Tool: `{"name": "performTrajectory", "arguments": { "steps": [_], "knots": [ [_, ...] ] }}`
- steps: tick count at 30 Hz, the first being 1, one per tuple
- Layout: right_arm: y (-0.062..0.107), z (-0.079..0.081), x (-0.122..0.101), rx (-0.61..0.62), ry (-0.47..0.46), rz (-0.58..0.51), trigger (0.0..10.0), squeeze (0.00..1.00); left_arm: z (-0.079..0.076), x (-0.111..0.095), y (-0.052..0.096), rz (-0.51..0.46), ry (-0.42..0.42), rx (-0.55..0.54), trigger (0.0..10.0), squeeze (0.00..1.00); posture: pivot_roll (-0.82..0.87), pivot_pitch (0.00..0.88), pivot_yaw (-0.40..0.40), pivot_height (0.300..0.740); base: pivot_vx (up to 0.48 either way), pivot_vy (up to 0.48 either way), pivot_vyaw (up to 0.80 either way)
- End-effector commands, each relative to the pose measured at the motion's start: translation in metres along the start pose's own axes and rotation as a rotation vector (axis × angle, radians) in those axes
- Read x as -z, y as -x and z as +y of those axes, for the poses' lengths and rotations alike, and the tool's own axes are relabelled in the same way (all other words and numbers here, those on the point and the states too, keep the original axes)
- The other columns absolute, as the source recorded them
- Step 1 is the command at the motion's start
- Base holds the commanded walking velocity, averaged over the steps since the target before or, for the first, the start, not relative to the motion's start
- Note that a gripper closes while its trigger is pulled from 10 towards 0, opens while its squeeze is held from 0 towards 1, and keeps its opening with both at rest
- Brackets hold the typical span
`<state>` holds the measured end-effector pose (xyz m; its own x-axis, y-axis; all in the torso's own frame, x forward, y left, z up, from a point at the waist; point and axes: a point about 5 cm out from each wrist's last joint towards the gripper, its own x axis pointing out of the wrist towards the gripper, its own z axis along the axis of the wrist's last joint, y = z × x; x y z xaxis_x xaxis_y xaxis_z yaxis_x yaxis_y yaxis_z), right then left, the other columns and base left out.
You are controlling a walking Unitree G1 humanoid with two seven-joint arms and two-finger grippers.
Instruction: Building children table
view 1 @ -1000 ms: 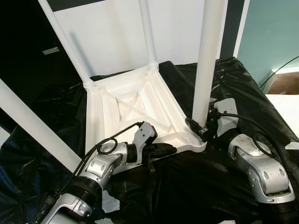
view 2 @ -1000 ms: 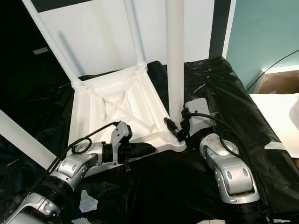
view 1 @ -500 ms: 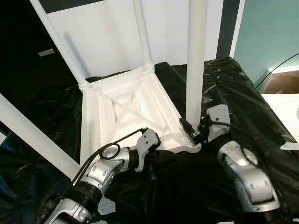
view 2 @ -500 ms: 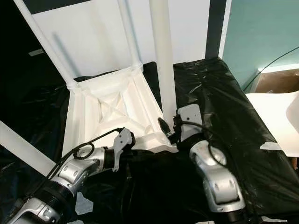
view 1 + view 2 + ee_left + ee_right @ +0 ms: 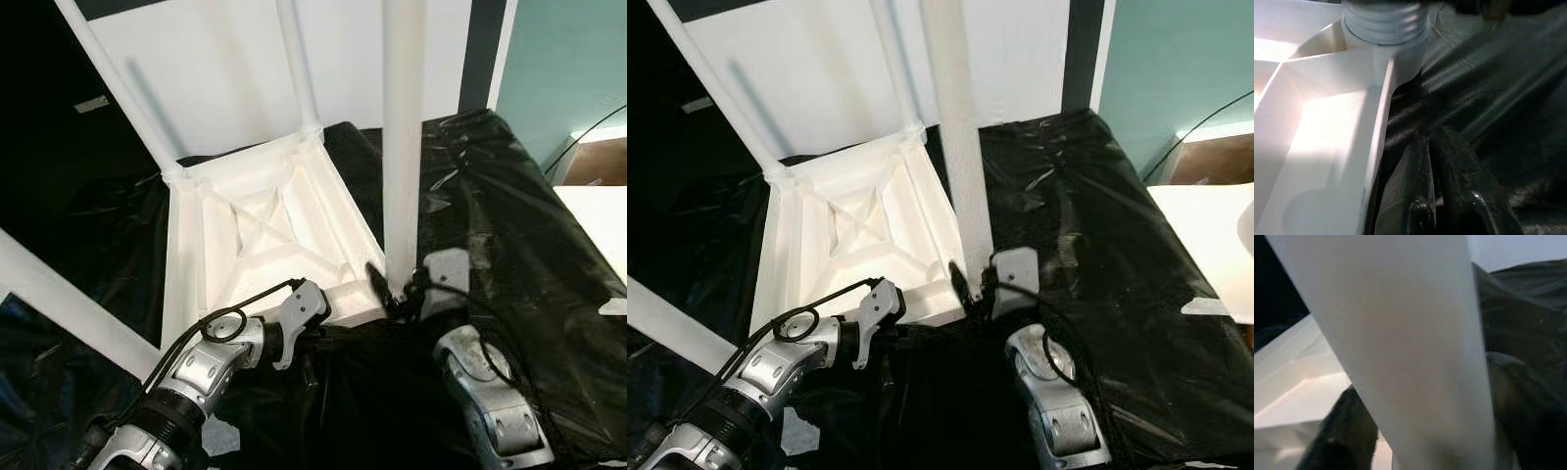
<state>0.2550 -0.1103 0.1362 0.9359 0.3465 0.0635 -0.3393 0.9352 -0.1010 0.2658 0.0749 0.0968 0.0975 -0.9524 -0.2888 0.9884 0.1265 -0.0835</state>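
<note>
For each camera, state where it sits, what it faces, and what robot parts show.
Left eye, right eye: head, looking down at the upturned white table on black sheet; both arms.
Left wrist: faces the table's corner socket; left gripper, jaws together.
Right wrist: faces the near leg; right gripper clasps it.
Shared: that leg.

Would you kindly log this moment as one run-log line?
step: fitting leg | right gripper: shut on leg at tabletop corner | left gripper: shut, at near edge, on black sheet
</note>
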Motion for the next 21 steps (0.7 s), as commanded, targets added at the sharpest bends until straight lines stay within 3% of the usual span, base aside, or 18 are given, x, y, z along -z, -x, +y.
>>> {"name": "performTrajectory", "arguments": {
  "steps": [1,9,16,17,18,21],
  "knots": [
    [-0.004,0.010,0.001,-0.057,0.000,0.000,10.0,0.00,-0.001,0.005,0.003,0.029,0.004,0.044,10.0,0.00,-0.10,0.000,0.184,0.740,0.000,0.000,0.00],
    [0.002,0.002,-0.003,-0.139,0.016,-0.035,10.0,0.00,0.002,-0.008,-0.003,-0.062,0.016,0.048,10.0,0.00,-0.11,0.000,0.180,0.740,0.000,0.000,0.00],
    [0.002,-0.009,-0.009,-0.203,0.046,-0.052,10.0,0.00,0.004,-0.009,-0.006,-0.046,0.018,0.039,10.0,0.00,-0.15,0.000,0.185,0.740,0.000,0.000,0.00],
    [0.002,-0.014,-0.009,-0.222,0.054,-0.039,10.0,0.00,0.007,-0.006,-0.009,-0.012,0.019,0.017,3.1,0.00,-0.16,0.000,0.184,0.740,0.000,0.000,0.00],
    [0.002,-0.018,-0.009,-0.244,0.064,-0.024,10.0,0.00,0.009,-0.003,-0.011,0.011,0.019,-0.002,0.0,0.00,-0.16,0.000,0.184,0.740,0.000,0.000,0.00],
    [0.003,-0.021,-0.008,-0.277,0.081,-0.004,10.0,0.00,0.012,-0.002,-0.013,0.027,0.016,-0.015,0.3,0.00,-0.16,0.000,0.184,0.740,0.000,0.000,0.00]
  ]
}}
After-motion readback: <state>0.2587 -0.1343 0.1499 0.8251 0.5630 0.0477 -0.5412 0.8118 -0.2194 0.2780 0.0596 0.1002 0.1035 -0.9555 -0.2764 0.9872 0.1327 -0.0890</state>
